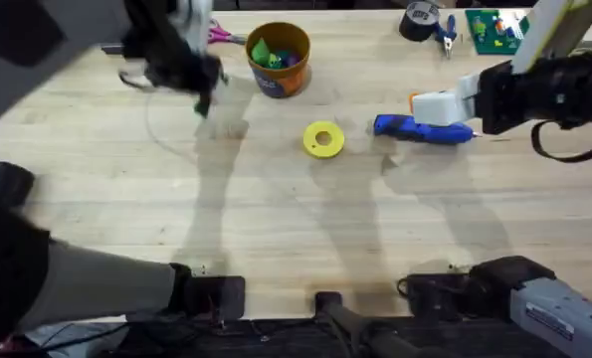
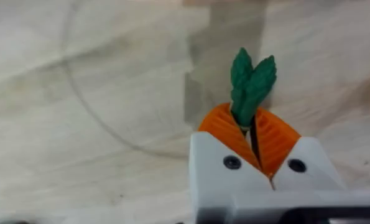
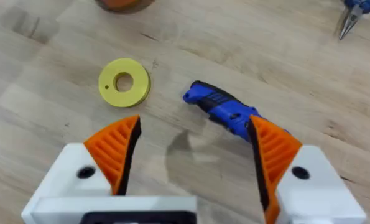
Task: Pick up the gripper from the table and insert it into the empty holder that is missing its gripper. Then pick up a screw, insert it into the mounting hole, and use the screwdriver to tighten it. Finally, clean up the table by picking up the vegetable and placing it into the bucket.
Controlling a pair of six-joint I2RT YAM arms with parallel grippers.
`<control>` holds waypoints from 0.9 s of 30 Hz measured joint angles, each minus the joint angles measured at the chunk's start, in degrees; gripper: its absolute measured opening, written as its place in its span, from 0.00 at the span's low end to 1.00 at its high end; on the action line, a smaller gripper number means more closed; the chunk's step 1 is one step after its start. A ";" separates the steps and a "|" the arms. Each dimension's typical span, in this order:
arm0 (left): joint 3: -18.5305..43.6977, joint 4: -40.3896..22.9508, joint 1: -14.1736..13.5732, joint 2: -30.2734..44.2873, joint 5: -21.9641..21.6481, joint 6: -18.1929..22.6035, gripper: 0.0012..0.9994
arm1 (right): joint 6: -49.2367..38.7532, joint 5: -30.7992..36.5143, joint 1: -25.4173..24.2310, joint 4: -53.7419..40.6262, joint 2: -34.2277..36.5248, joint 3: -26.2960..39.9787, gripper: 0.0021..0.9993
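My left gripper (image 2: 252,134) is shut on the dark-green leafy vegetable (image 2: 252,81), whose leaves stick out past the orange pads. In the overhead view my left gripper (image 1: 203,97) hangs above the table, left of the brown, yellow-rimmed bucket (image 1: 279,60). The blue screwdriver (image 1: 425,130) lies on the table at the right. My right gripper (image 1: 416,105) hovers high above it and is open, with orange fingers (image 3: 115,146) spread wide and the screwdriver (image 3: 221,109) beyond them. The loose gripper, the holder and the screw are out of view.
A flat yellow disc (image 1: 323,139) lies mid-table between bucket and screwdriver. Green and blue toys sit inside the bucket. A black tape roll (image 1: 418,20), blue-handled pliers (image 1: 446,36) and a green item (image 1: 494,28) lie at the far right edge.
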 joint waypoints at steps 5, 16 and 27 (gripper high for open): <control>9.85 0.21 -0.32 -3.45 2.18 -0.20 0.01 | -0.01 0.00 0.00 0.04 0.01 0.00 1.00; 12.44 16.60 -5.55 -0.37 11.65 -0.61 0.01 | -0.01 0.00 0.00 0.04 0.01 -0.02 1.00; 12.44 23.66 -10.70 13.10 13.35 -0.92 0.01 | -0.01 0.00 0.00 -0.87 0.01 -0.02 1.00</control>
